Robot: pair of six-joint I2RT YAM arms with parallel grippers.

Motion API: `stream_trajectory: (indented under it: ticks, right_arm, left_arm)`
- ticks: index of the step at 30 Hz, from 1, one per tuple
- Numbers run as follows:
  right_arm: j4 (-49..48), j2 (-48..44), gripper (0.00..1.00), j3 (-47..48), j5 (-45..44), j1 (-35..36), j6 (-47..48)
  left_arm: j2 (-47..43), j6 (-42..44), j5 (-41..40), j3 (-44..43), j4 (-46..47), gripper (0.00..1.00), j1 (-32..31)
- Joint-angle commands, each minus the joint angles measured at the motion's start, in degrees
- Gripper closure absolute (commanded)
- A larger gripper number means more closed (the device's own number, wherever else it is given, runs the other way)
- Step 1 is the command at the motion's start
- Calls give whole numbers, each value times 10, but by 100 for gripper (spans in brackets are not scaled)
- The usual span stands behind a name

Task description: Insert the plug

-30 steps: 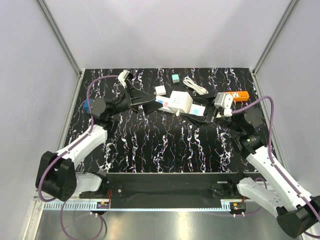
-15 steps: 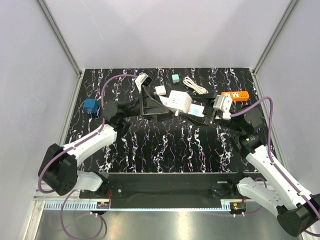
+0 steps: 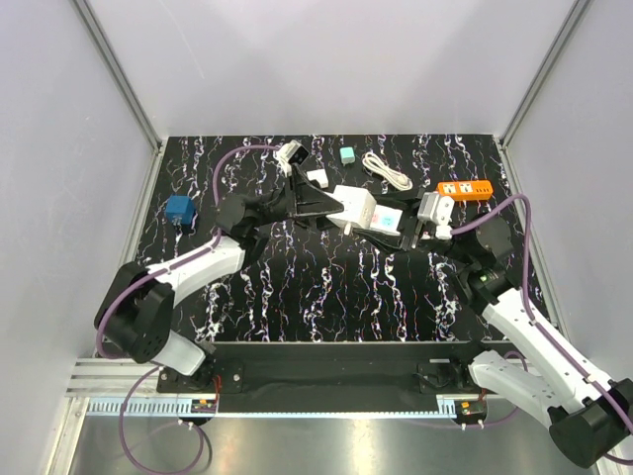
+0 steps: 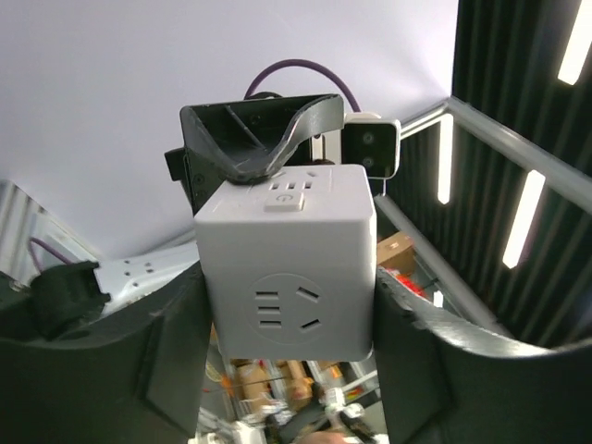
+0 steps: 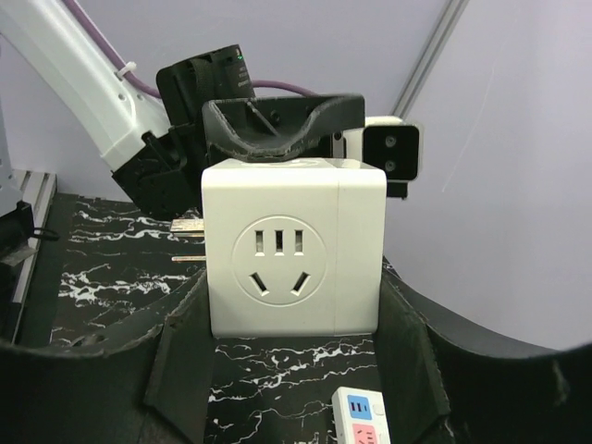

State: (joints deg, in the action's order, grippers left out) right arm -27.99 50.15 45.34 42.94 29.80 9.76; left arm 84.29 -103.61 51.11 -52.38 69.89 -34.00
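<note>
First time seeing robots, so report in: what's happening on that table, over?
Both clamped on white cube socket: left gripper, right gripper. Not plugged into orange power strip, which lies apart. Nearby white cable off the path.

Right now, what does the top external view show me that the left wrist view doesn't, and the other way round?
Only top external: the orange power strip, white cable and blue block lying loose on the table. Only left wrist: the round outlet face of the white cube socket, with the fingers against its two sides. Both: that cube held between the left gripper and the right gripper.
</note>
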Motion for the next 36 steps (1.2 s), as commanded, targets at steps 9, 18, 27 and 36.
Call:
stream_trajectory:
  ticks: [9, 18, 27, 36]
  right_arm:
    - [66, -5, 28, 32, -65, 7, -69]
    - [370, -14, 0, 91, -58, 7, -199]
    - [600, 76, 2, 237, 30, 8, -255]
    - [715, 124, 1, 327, 31, 6, -222]
  left_arm:
    - [14, -36, 24, -29, 149, 100, 9]
    - [-18, 153, 134, -1, -5, 100, 66]
    - [-153, 830, -5, -132, -810, 100, 8]
    - [-190, 881, 59, -99, -805, 100, -27]
